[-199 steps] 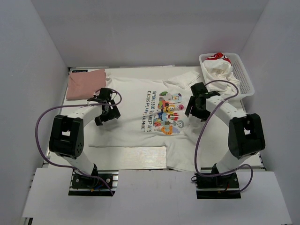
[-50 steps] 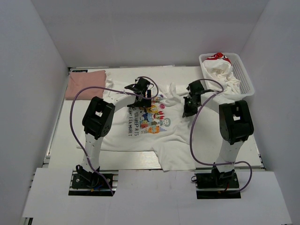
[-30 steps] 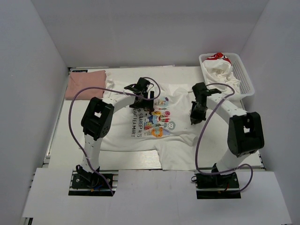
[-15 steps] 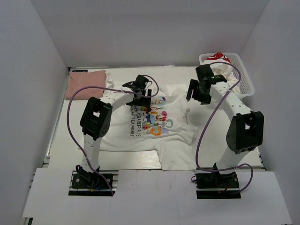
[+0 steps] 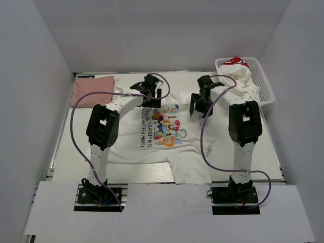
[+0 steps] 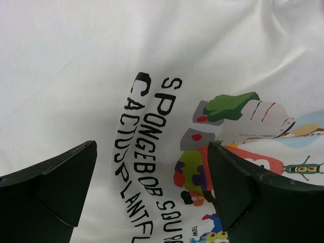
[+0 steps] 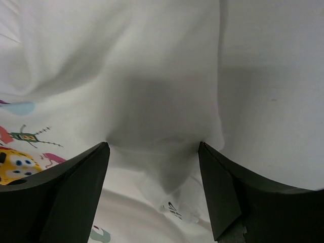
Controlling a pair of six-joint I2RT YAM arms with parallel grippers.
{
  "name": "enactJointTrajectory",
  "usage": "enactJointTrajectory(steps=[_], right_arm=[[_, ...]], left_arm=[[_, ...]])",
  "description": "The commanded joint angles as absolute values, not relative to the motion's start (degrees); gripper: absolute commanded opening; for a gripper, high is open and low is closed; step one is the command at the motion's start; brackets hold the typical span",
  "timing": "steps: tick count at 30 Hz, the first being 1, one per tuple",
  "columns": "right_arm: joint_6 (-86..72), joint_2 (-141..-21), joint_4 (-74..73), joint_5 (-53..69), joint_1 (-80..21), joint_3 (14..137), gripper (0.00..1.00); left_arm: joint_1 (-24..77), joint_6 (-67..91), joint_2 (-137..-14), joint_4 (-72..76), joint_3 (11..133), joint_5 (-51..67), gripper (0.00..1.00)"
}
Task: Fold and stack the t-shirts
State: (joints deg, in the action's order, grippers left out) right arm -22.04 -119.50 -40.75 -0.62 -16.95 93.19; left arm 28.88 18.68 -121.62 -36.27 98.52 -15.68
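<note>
item 1, cartoon-print tee: white w/ dark lettering, table centre, print up. far edge and 3 o'clock side look turned in over the body; near hem and 9 o'clock side lie flat. part folded, not squared.
item 2, pink tee: folded, 10 o'clock corner; prob. base of the stack.
item 3, white tees: bunched in mesh basket at 1 o'clock, one w/ red print. not yet folded.
left gripper: fingers spread, hovers over the lettering, holds nothing.
right gripper: fingers spread above the turned-in flap at 2 o'clock of the print; cloth not pinched.
est. progress: one tee done, one mid-fold, basket lot left, stacking to follow.
</note>
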Motion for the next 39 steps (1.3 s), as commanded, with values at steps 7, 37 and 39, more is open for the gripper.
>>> enactJointTrajectory(steps=[7,37,39], right_arm=[[-21.44,-123.92,-37.71,3.89,-17.49,93.24,0.77],[-22.33,-103.09,-25.93,-8.35,-11.25,71.10,0.57],[-21.89,-104.75,-26.19,-9.14,-11.51,71.89,0.57]], left_arm=[[28.39,18.54,-122.96,-37.97,98.53,-16.35,1.00],[28.39,20.83,-122.52,-36.22,93.96,-13.36,1.00],[28.39,20.83,-122.52,-36.21,93.96,-12.74,1.00]])
